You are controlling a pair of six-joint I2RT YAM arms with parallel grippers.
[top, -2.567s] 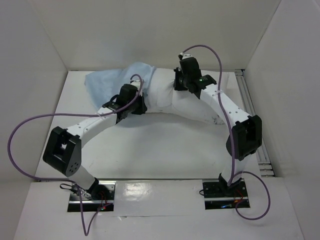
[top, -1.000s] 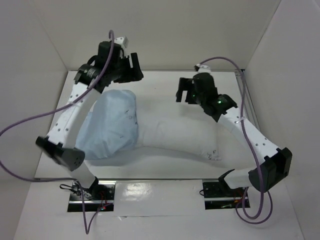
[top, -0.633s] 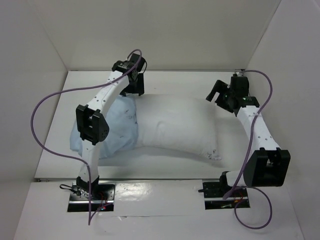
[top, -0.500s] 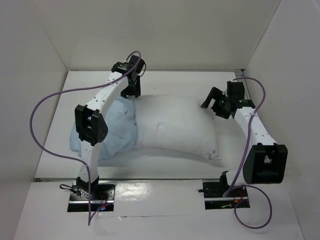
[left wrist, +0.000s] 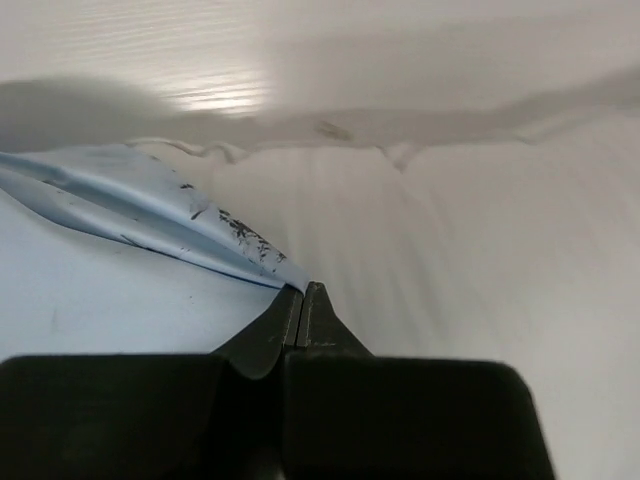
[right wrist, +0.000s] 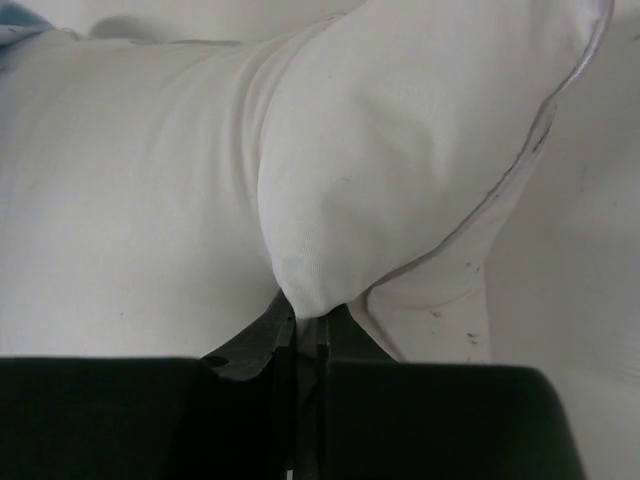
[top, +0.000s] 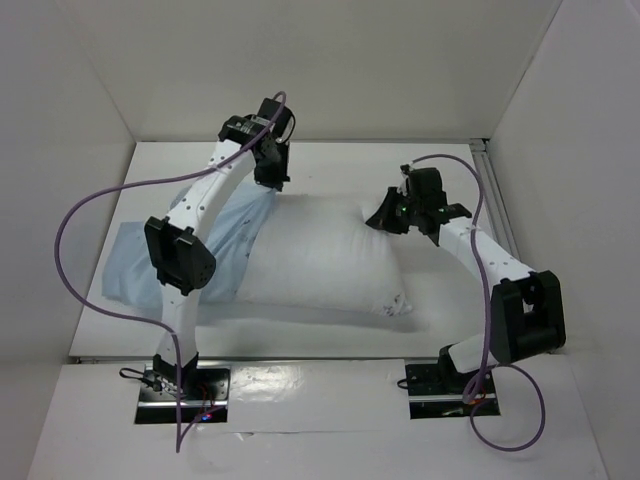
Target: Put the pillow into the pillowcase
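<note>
Pillow [top: 320, 255] is lying left-to-right, its left end entering the pillowcase [top: 130, 270]; left gripper [left wrist: 303, 293] is clamping the pillowcase mouth at upper middle, right gripper [right wrist: 308, 318] is pinching the pillow's right end.

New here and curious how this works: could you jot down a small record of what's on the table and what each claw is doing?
pillow: white, plump, lying on the table; its left end is covered by the pillowcase
pillowcase: light blue, limp, wrinkled
left gripper: shut, pinching the pillowcase's edge
right gripper: shut, pinching a corner of the pillow
</note>
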